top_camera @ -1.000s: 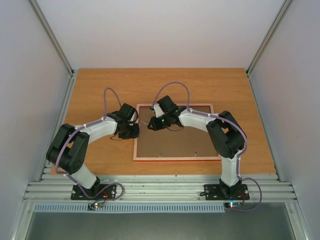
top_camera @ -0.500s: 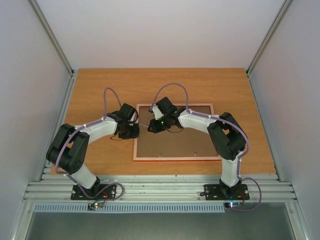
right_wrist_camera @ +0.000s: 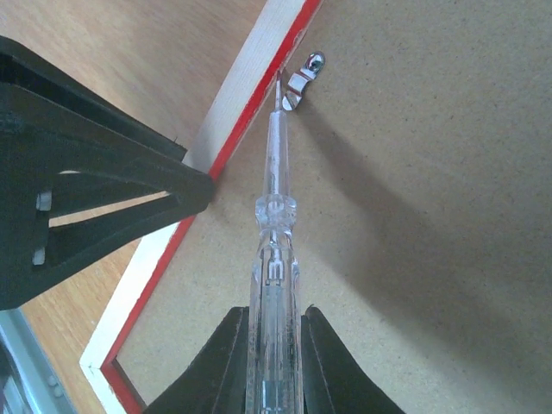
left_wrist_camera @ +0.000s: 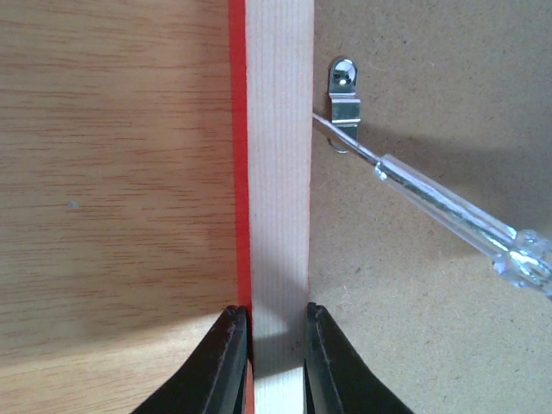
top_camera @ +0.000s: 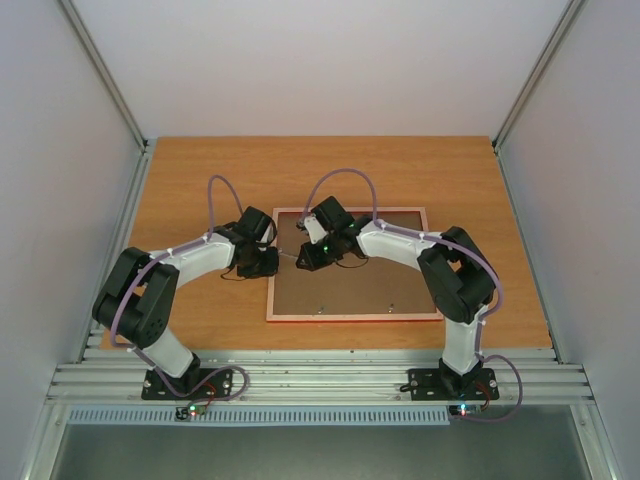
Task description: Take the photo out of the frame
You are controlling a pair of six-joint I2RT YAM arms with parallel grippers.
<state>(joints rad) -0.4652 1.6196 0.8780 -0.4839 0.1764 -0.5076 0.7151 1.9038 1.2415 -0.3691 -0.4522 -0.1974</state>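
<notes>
Left gripper [top_camera: 262, 262]: at 9 o'clock of the frame [top_camera: 350, 317], fingers [left_wrist_camera: 226, 362] clamped on either side of its left rail, one on the red outer edge, one on the pale wood's inner edge. Table [top_camera: 200, 170]: orange wood grain, bare to the left of that rail. Frame: lies flat and back-up, right of the table's centre; thin red border around a brown board [top_camera: 350, 285]. Photo: cannot be seen from this side. Clip [left_wrist_camera: 345, 95]: small silver metal tab on the board, just inside the left rail, at 12 o'clock from the left gripper in its wrist view. Screwdriver [right_wrist_camera: 274, 216]: clear handle, thin metal shaft; tip touching the clip beside the rail; handle runs off toward 4 o'clock in the left wrist view. Right gripper [top_camera: 308, 255]: over the board's upper left part, fingers [right_wrist_camera: 226, 362] closed on the screwdriver's handle, tool pointing to 12 o'clock in its wrist view.
</notes>
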